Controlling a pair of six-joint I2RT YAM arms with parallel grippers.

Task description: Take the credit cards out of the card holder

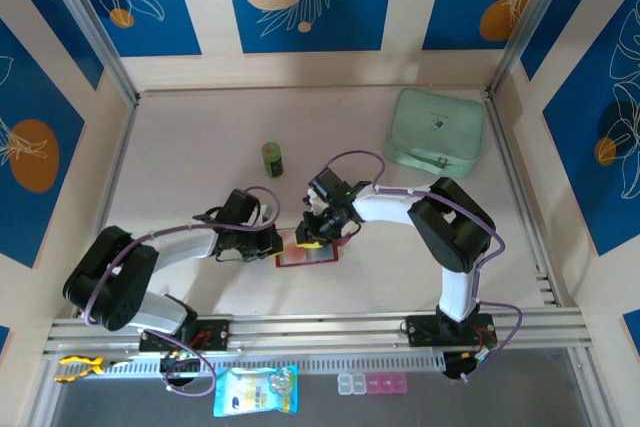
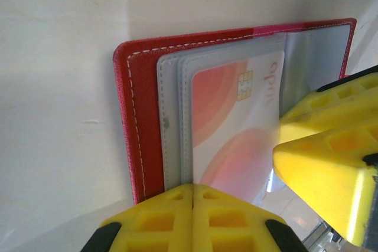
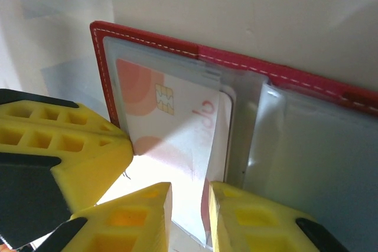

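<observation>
Open card holder [image 2: 142, 116] sleeves a card [image 2: 236, 128]; left gripper [image 2: 192, 190] closed, right gripper [image 3: 189, 196] part open at a sleeve.

The overhead view is evenly and brightly lit, with soft shadows cast under the arms. In both wrist views, glare is seen on the clear sleeves [image 3: 307, 146], and the yellow fingers [image 2: 331, 163] are sharp.

2 claws, left claw [image 1: 272, 243] and right claw [image 1: 314, 239], meet over the open card holder [image 1: 307, 256].
</observation>
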